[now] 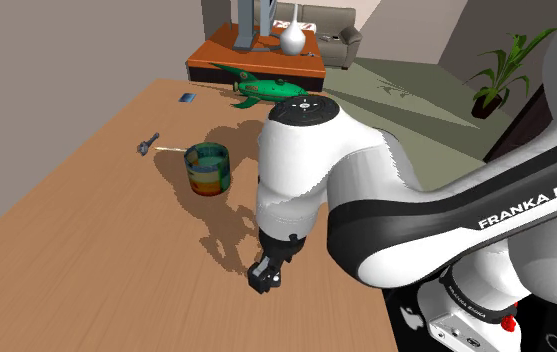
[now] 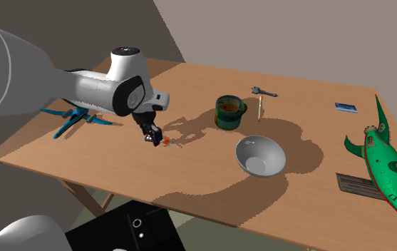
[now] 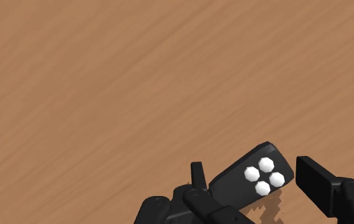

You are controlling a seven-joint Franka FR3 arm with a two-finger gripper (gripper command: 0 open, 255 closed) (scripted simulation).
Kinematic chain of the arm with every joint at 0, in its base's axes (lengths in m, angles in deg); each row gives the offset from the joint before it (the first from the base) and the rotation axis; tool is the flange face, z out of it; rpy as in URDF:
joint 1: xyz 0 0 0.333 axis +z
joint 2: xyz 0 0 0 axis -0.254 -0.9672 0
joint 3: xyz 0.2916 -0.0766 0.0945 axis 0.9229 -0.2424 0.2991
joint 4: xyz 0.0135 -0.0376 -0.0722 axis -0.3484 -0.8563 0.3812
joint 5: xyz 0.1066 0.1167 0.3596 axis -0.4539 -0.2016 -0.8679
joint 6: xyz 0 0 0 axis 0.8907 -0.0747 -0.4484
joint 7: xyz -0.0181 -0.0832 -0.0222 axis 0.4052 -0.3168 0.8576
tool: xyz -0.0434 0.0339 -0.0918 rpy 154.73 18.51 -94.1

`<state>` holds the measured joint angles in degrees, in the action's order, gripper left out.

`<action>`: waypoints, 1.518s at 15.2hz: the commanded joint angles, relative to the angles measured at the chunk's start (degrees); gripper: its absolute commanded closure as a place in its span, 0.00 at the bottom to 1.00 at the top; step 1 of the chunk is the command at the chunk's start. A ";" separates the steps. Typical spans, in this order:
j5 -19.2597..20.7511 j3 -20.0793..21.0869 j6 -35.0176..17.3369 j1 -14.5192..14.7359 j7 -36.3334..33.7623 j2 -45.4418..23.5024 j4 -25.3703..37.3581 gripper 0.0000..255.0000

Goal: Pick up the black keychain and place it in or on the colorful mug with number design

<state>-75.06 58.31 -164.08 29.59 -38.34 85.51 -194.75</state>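
Keychain: a black fob [image 3: 251,179] with four white buttons lies at a slant on bare wood, between the fingers.
Fingers: the gripper [image 3: 253,168] is down at the surface with its fingers [image 3: 318,184] apart, one on each side of the fob. A thin gap shows at the wider finger, so nothing is clasped.
Gripper elsewhere: it is low over the wood in the shoulder view [image 1: 266,275] and in the second exterior view [image 2: 150,134].
Mug: the striped mug [image 1: 207,168] stands upright and well apart from the gripper, and looks dark green in the second exterior view [image 2: 229,112].
Room between them: only bare wood and the arm's shadow lie between the fob and the mug.
Around the mug: a grey bowl [image 2: 259,155] sits near it, toward the stand-side edge. A thin pale stick [image 2: 260,108] lies just beside the mug, and a small grey tool [image 2: 264,91] lies beyond it.
Edges: the gripper works on the stand's side of the worktop [image 2: 311,192], in from the edge. A blue toy plane [image 2: 75,118] lies near the second exterior view's left corner. A green toy rocket [image 2: 385,160] and a dark flat strip [image 2: 357,183] lie at its right end. A small blue card [image 2: 345,108] lies near the far edge.
Surface: brown wood grain, flat.
Room: beyond the worktop in the shoulder view are an orange low table [image 1: 256,55] with a white vase [image 1: 293,38], a sofa [image 1: 338,42] and a potted plant [image 1: 496,75].
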 commanded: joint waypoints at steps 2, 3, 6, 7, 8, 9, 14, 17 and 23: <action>-0.85 -0.62 2.60 0.33 0.72 1.88 0.86 1.00; -1.06 -0.82 3.50 0.42 0.91 2.44 1.24 1.00; -1.56 -1.43 6.16 0.64 1.40 4.00 2.44 1.00; -1.70 -1.62 7.04 0.70 1.54 4.49 2.87 1.00; -1.81 -1.82 7.92 0.76 1.67 4.95 3.30 1.00; -1.92 -2.02 8.79 0.81 1.79 5.40 3.75 1.00; -2.25 -2.96 13.07 0.99 2.26 7.36 6.17 1.00; -2.33 -3.49 15.58 1.04 2.46 8.34 7.75 1.00; -2.30 -4.48 20.49 1.04 2.71 9.83 11.22 1.00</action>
<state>-77.24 54.10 -144.60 30.55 -35.78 94.77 -183.97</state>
